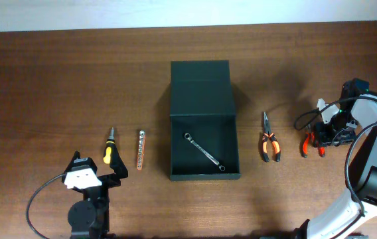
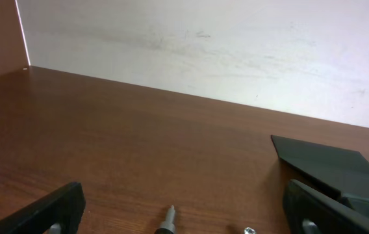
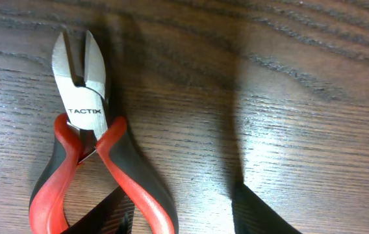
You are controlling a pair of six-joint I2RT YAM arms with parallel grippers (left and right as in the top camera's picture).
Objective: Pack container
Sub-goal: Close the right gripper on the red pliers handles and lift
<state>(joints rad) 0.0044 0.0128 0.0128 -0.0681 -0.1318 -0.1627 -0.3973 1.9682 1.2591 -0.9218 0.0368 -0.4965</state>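
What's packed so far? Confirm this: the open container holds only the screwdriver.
Wrong tool. The open container holds only the wrench; the screwdriver lies outside, to its left. The overhead view shows it.

Container (image 1: 205, 175) mouth clear besides wrench (image 1: 204, 150)

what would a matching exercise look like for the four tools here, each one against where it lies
Things:
1. wrench
2. screwdriver
3. long-nose pliers
4. red-handled cutters

Places:
a. on the table, just right of the container
b. far right, at the right claw
c. inside the container
d. left of the container, by the left claw

Pairs: 1-c, 2-d, 3-a, 4-b
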